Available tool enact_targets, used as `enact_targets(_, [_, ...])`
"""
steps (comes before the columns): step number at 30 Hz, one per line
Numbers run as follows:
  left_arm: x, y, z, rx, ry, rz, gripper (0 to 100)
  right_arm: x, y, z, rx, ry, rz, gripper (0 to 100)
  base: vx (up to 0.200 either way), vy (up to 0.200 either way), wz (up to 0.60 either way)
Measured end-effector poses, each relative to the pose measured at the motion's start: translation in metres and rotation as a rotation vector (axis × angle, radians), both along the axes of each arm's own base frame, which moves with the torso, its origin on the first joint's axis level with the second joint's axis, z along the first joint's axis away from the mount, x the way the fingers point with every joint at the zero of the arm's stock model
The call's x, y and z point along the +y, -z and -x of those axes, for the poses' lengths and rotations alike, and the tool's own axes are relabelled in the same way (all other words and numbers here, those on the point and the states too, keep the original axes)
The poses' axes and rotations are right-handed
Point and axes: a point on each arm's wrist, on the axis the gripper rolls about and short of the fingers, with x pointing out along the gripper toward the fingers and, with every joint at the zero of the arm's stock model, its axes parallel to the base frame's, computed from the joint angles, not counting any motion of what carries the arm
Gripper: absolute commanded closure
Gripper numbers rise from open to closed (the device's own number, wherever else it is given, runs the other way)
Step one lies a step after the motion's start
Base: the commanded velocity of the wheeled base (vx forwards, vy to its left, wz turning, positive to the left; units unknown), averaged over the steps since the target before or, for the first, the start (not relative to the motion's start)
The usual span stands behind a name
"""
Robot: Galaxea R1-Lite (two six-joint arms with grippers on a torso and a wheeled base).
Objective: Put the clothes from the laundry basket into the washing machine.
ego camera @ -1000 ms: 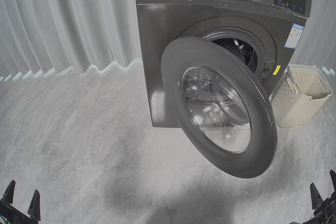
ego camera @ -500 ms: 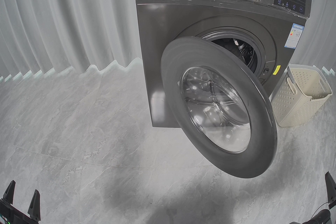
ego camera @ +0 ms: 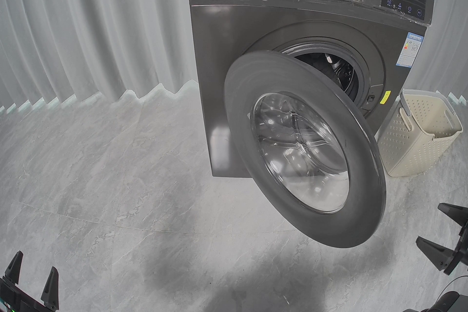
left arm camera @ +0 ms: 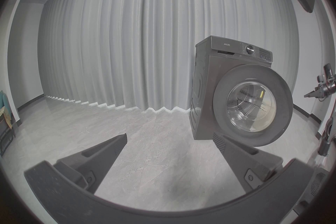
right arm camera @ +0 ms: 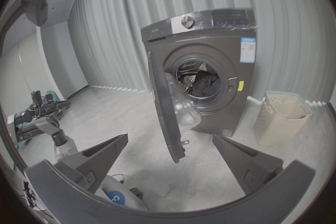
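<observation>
A grey front-loading washing machine [ego camera: 234, 64] stands on the floor with its round door [ego camera: 302, 152] swung wide open. Dark clothes [right arm camera: 203, 83] lie inside the drum. A cream perforated laundry basket [ego camera: 419, 137] sits on the floor right of the machine, beside it; no clothes show above its rim [right arm camera: 285, 100]. My left gripper [ego camera: 31, 274] is low at the near left, open, holding nothing. My right gripper [ego camera: 441, 230] is at the near right, open and holding nothing, well in front of the basket. The washing machine [left arm camera: 210, 95] with its open door [left arm camera: 253, 104] also stands far ahead in the left wrist view.
Pale marble-look floor [ego camera: 122, 171] spreads wide on the left and in front of the machine. A pleated curtain [ego camera: 87, 15] hangs behind. The open door juts out toward me between the two arms.
My right gripper has risen and turned, its fingertips now pointing left higher up at the right edge. The left gripper, machine and basket stay put.
</observation>
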Motion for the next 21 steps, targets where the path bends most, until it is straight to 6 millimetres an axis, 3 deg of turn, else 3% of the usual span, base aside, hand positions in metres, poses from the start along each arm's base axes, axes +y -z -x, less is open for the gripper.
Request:
enact_targets(12, [0.0, 0.001, 0.0, 0.008, 0.016, -0.011, 0, 0.025, -0.022, -0.067, 0.152, -0.126, 0.026, 0, 0.0, 0.0, 0.0])
enact_targets(21, [0.0, 0.001, 0.0, 0.008, 0.018, -0.009, 0, 0.036, -0.027, -0.109, 0.139, -0.033, 0.05, 0, 0.0, 0.0, 0.0])
